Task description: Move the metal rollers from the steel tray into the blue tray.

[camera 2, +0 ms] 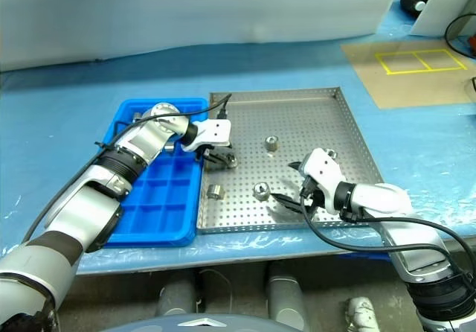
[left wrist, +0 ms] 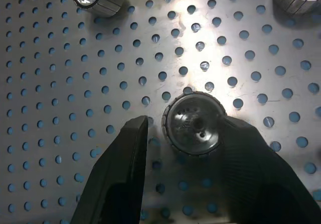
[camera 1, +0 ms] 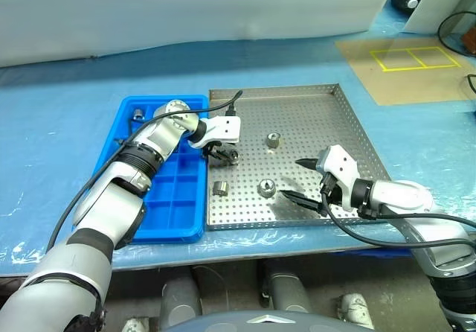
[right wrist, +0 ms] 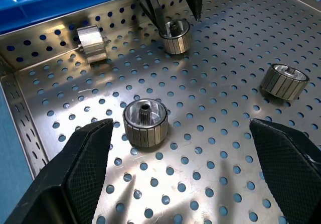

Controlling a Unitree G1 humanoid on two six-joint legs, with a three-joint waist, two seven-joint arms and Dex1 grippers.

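Steel tray [camera 1: 349, 127]: our landmark. We see its low rim on all four sides; the far end of the perforated floor is bare.
Blue tray [camera 1: 167, 213]: touching the steel tray's left rim. The left arm crosses over it and hides several compartments.
Metal rollers: four on the steel tray. One [camera 1: 273, 140] sits near the tray's centre, one [camera 1: 220, 189] lies on its side near the left rim, one [camera 1: 265, 189] stands near the front rim, and one [left wrist: 194, 123] stands near the left rim.
Roller in blue tray [camera 1: 138, 113]: we see a small grey piece in a far compartment, too small to identify surely.
Left gripper [camera 1: 223, 153]: just inside the steel tray's left rim, pointing down. Its fingers [left wrist: 123, 169] straddle the fourth roller, part open; one looks against it, the other stands apart. Not gripped.
Right gripper [camera 1: 297, 179]: near the steel tray's front rim, spread wide and holding nothing; the front roller lies just beside its fingertips.
Right edge: we find open floor between the gripper and the right rim.
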